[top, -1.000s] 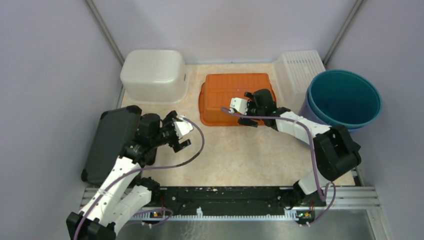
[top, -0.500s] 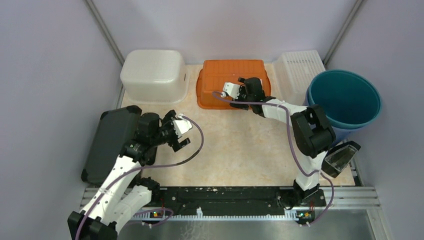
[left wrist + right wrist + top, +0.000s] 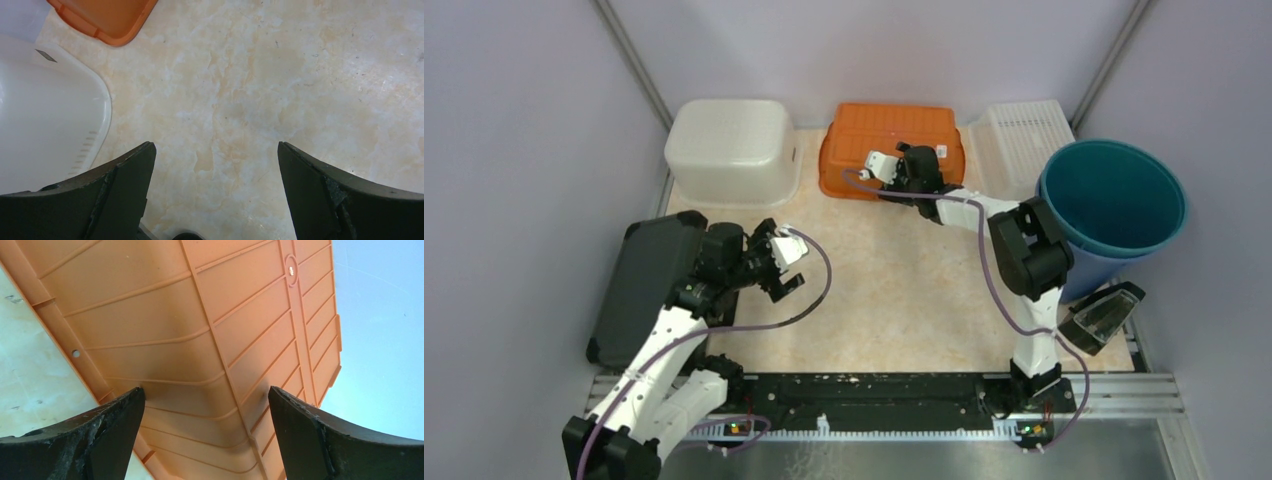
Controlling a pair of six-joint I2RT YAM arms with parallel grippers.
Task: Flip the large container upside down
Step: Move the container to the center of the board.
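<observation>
- At the far edge of the marbled beige counter [image 3: 894,290], between an upturned white plastic tub [image 3: 732,150] and a white slatted plastic basket [image 3: 1024,135]: the large orange ribbed plastic container [image 3: 889,135], ribbed underside up, rim down. Back edge near or against the rear wall [image 3: 874,50]; cannot tell which.
- Judged as already inverted, going by the moulded ribs and the round gate mark in the right wrist view. Probably set this far back to stay out of the way of both arms.
- Right fingers [image 3: 894,168] spread wide just above the near side of that underside, gripping nothing; contact with the plastic impossible to tell. Likely open like this for letting go or for a flat nudge rather than a pinch, the ribbed face being too broad to span.
- Left fingers [image 3: 786,265] spread fully too, holding nothing, hovering over bare counter well apart from the orange container and near a black flat plastic tray [image 3: 644,285] at the left edge. Seemingly parked aside to leave the work to the other side.
- Round teal plastic bucket [image 3: 1112,195] upright at the right edge, mouth up, close to any retreat path on that side; reason for a careful withdrawal.
- Left to do, by judgement: only 1 check for a flat, stable rest.
</observation>
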